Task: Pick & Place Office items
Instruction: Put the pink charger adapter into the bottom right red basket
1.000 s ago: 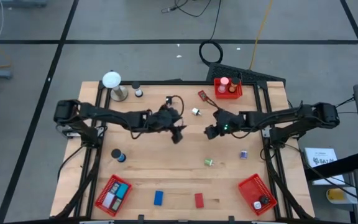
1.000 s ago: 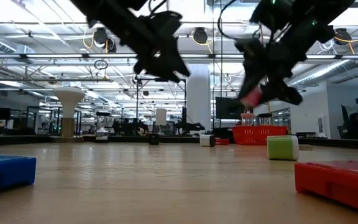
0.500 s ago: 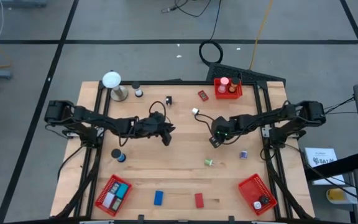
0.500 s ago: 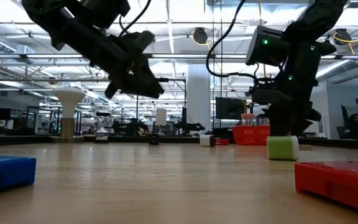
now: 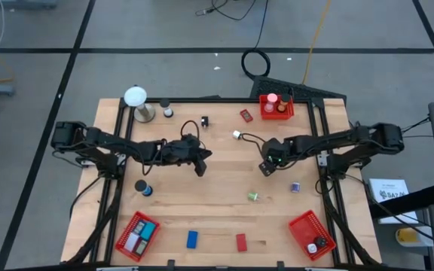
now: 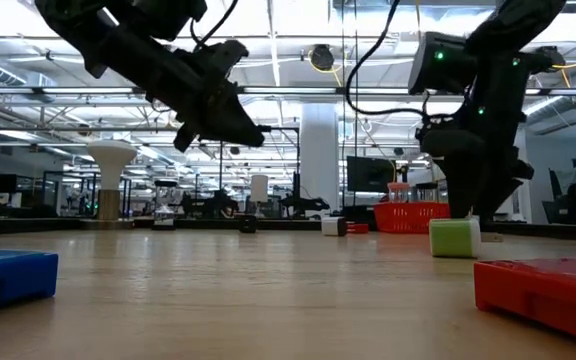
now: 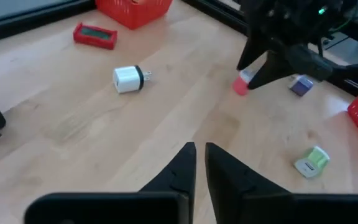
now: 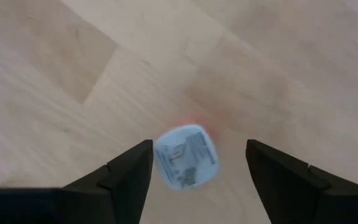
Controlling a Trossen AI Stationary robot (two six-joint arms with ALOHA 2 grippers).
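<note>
My right gripper [image 5: 265, 167] points down at mid table, right of centre, and stands open. Between its fingers, touching neither in the right wrist view, is a pink round piece with a white label [image 8: 185, 157], also seen in the left wrist view [image 7: 241, 84] at the tabletop. My left gripper [image 5: 200, 167] hangs left of centre, above the table, shut on nothing [image 7: 199, 152]. Loose on the wood lie a white plug [image 5: 236, 135], a red block [image 5: 245, 115], a green and white plug and a small purple block [image 5: 295, 187].
Red mesh baskets stand at the near left [image 5: 137, 233], near right [image 5: 311, 235] and far right [image 5: 276, 105]. A white ball on a stand [image 5: 136, 98] is far left. A blue block [image 5: 192, 239], a red block [image 5: 241, 242] and a dark cylinder [image 5: 143, 187] lie nearer.
My left gripper has drawn back toward the table's left edge, sunk a little and shut on nothing. My right gripper has tipped to point down, sunk toward the table and let go of the pink piece, which now sits at the tabletop between its fingers.
</note>
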